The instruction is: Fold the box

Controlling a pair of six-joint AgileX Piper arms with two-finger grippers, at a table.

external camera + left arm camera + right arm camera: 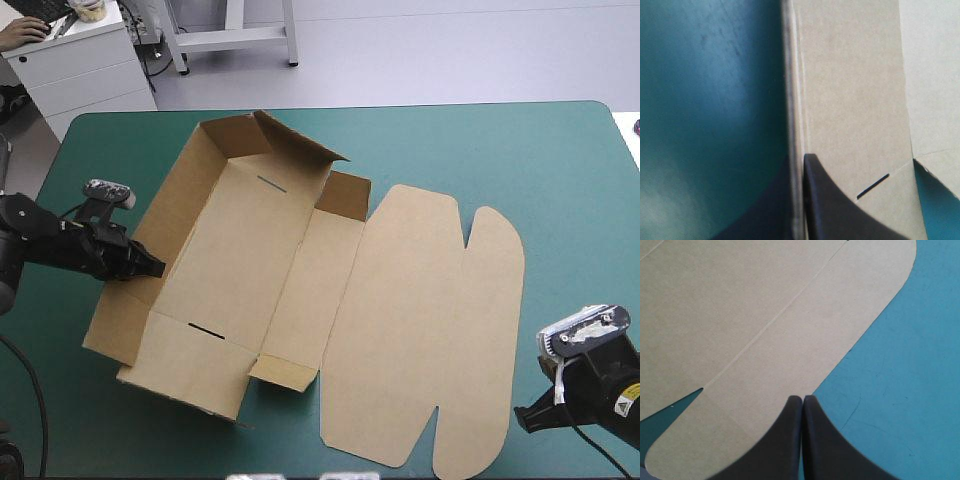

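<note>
The brown box (250,260) lies at the table's middle-left with its left wall (165,215) and far wall (300,150) raised. Its lid (430,320) lies flat to the right. My left gripper (155,268) is shut on the left wall's top edge. In the left wrist view the left gripper (801,157) has one black finger on each side of the thin board edge (792,75), and the box floor (850,100) lies beyond. My right gripper (525,418) is shut at the near right, off the lid. Seen from the wrist, the right gripper (802,399) points at the lid's straight side edge.
Two dark slots (207,330) mark the box floor. Small flaps stand at the near right corner (285,372) and far right corner (343,195). Bare teal-green cover (520,150) stretches along the far right. A white cabinet (80,60) stands beyond the far left corner.
</note>
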